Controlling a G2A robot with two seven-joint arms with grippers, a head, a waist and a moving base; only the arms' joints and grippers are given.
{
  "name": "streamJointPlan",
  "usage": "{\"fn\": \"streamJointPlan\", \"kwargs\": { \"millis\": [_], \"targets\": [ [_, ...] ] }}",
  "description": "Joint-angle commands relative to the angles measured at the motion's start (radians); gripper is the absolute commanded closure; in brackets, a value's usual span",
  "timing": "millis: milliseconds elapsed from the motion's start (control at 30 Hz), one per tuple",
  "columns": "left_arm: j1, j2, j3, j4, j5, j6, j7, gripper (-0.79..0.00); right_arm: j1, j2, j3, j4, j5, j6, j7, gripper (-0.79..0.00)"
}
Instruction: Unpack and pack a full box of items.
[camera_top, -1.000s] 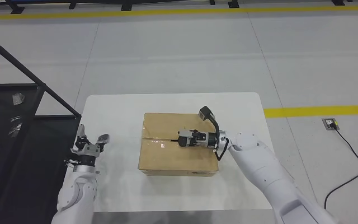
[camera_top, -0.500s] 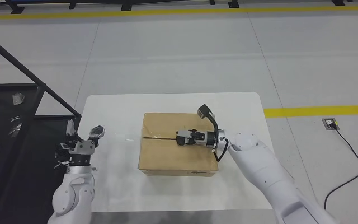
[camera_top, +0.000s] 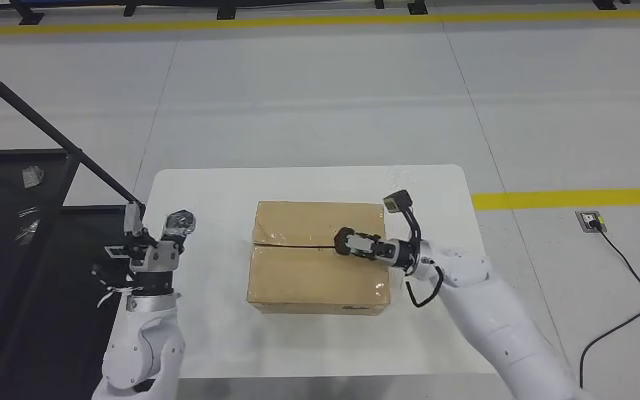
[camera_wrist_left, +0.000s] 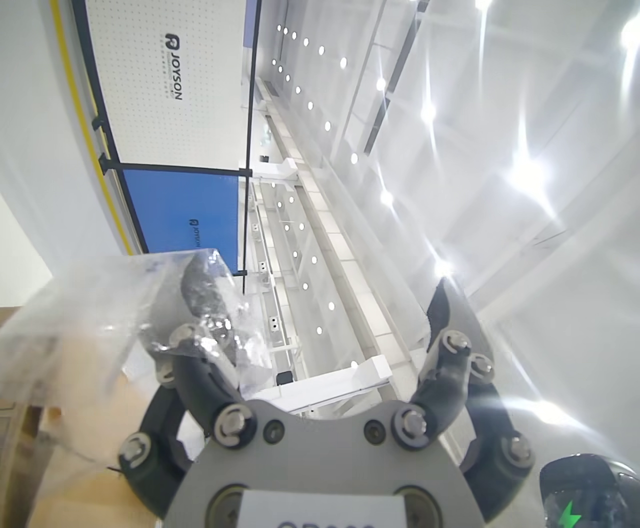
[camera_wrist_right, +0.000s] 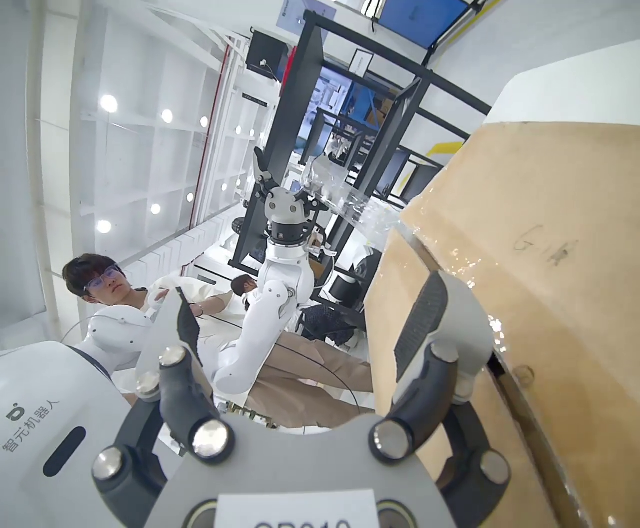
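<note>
We see the right gripper (camera_top: 345, 243) spread, one finger at the top seam of the closed box (camera_top: 300, 280), mid table (camera_top: 210, 200); its contents are hidden. The left gripper (camera_top: 155, 222), also spread, stands beside the box with clear film (camera_wrist_left: 100, 310) clinging to one finger.

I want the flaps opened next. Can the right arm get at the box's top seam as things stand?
Probably yes: the right gripper is open over the box, right at its seam, with nothing lying between them.
</note>
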Motion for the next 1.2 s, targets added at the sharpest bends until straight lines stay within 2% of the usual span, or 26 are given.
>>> {"fn": "streamJointPlan", "kwargs": {
  "millis": [0,200,500,867,1167],
  "targets": [
    [-0.001,-0.002,0.020,-0.011,0.048,0.004,0.015,-0.785,-0.038,0.024,0.033,-0.035,0.009,-0.002,-0.002,-0.785],
    [-0.012,-0.009,0.088,-0.034,0.219,0.006,0.066,-0.785,-0.120,0.075,0.093,-0.100,0.041,0.006,0.006,-0.785],
    [-0.069,-0.024,0.223,-0.014,0.396,0.047,0.089,-0.785,-0.186,0.123,0.124,-0.142,0.070,-0.002,-0.002,-0.785],
    [-0.161,-0.049,0.387,0.098,0.546,0.089,0.109,-0.785,-0.244,0.165,0.128,-0.147,0.110,-0.027,-0.027,-0.785],
    [-0.219,-0.071,0.466,0.173,0.600,0.106,0.141,-0.785,-0.276,0.196,0.126,-0.169,0.124,-0.046,-0.046,-0.785]
  ]
}}
